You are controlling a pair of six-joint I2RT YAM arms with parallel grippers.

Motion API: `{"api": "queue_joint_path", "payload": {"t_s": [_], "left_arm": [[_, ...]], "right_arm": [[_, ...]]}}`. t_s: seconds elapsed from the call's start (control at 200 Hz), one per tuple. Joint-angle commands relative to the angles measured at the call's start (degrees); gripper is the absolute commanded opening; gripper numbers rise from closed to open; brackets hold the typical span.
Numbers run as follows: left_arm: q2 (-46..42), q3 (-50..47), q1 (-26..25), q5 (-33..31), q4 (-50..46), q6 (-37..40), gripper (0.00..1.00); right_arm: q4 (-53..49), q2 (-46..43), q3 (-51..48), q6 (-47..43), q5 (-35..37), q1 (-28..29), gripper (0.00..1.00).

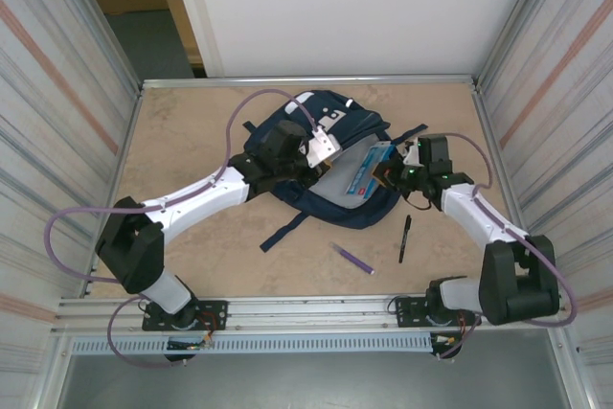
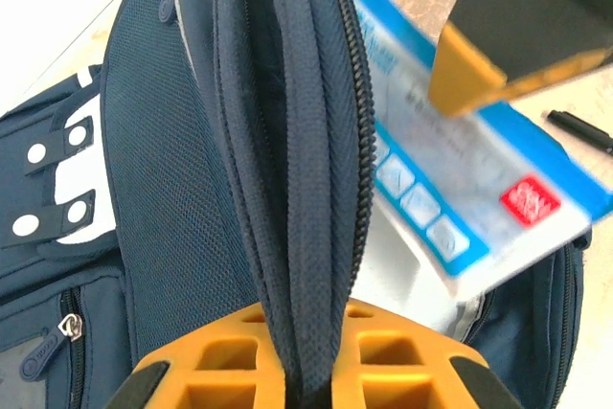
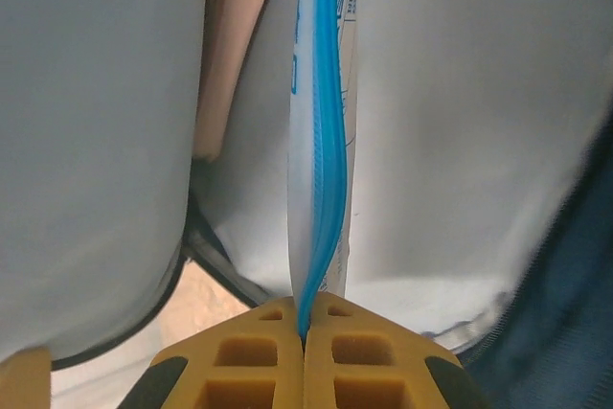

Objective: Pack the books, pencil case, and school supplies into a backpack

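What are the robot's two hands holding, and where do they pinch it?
The left gripper pinches the backpack by the zippered edge of its opening. The right gripper pinches the light-blue-and-white plastic pouch by its thin edge.

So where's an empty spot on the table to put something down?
Bare table lies in the far left corner, between the wall and the backpack, and along the near edge between the left arm and the purple pen. It's crowded in the middle, where that arm and the right arm meet at the backpack and pouch.
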Motion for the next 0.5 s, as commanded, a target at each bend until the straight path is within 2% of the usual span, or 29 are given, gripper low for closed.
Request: {"api": "queue_joint_path", "payload": {"t_s": [0.0,0.115,0.261,0.371,0.496], "left_arm": [[-3.9,4.7,0.2,3.4,5.7,-5.1,0.0],[-4.7,5.8,2.0,7.0,7.0,-10.6,0.0],[-6.0,5.4,3.6,9.6,9.6,-12.7,0.0],[-6.7,5.5,3.9,9.5,9.3,-12.1,0.0],[-7.1,5.4,4.2,10.5,9.0,-12.1,0.0]], "right_arm": [[6.3,2.9,3.2,3.3,-0.6,3.9,0.0],[13.7,7.8,3.7,11.7,3.8,5.8,0.0],[26.2,16.2,6.4,17.7,0.7,8.6,0.0],[27.8,21.0,8.6,19.7,4.0,10.8,0.0],[24.7,26.1,9.6,19.6,11.0,11.9,0.09]]}}
